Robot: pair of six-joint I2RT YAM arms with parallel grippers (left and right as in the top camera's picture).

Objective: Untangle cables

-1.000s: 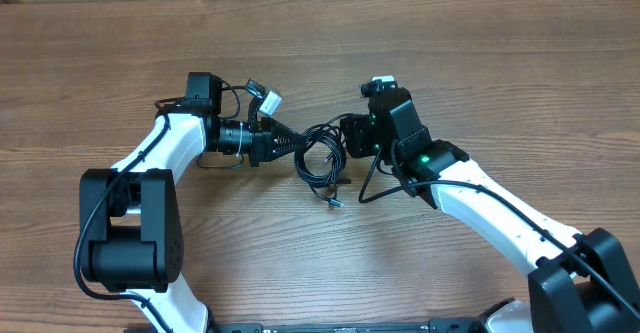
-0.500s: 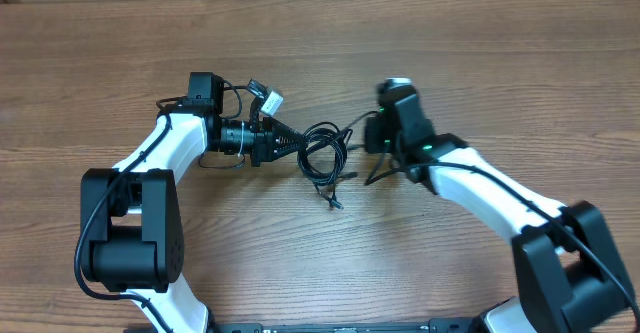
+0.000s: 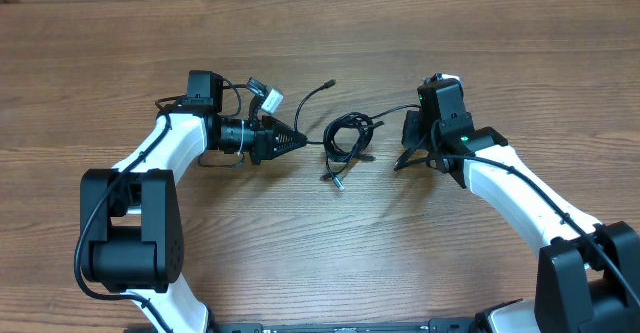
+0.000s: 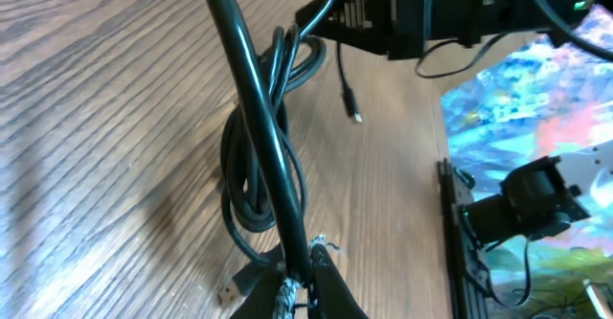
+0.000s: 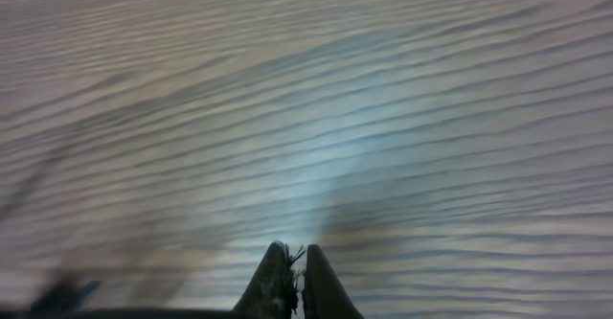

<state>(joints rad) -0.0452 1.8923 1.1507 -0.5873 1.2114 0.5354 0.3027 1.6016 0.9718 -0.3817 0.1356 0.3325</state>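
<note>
The left claw (image 4: 305,292) is clamped narrow on one of the cords (image 4: 257,118). That cord rises from the fingertips toward the top of the wrist picture. It joins the knot (image 3: 346,136) — a small bundle of black loops lying on the wooden table (image 3: 320,263), just right of centre in the overhead picture. One free plug end (image 3: 331,84) points toward the upper middle of the frame, and another short plug (image 3: 336,182) pokes out below the knot. At the right of the frame, the right claw (image 5: 295,283) has its fingers pressed together over bare wood. We cannot tell whether a cord is pinched between them, though a thin black line runs from the knot toward that arm.

A second ago the right claw was at the knot, close to the left one. It has since drawn off to the right. The knot has slid rightward with it, away from the left claw, and the free plug end has flicked out of the bundle. We judge the pull is working — one end is loose. The loops are still wound together, so more separating is needed.
</note>
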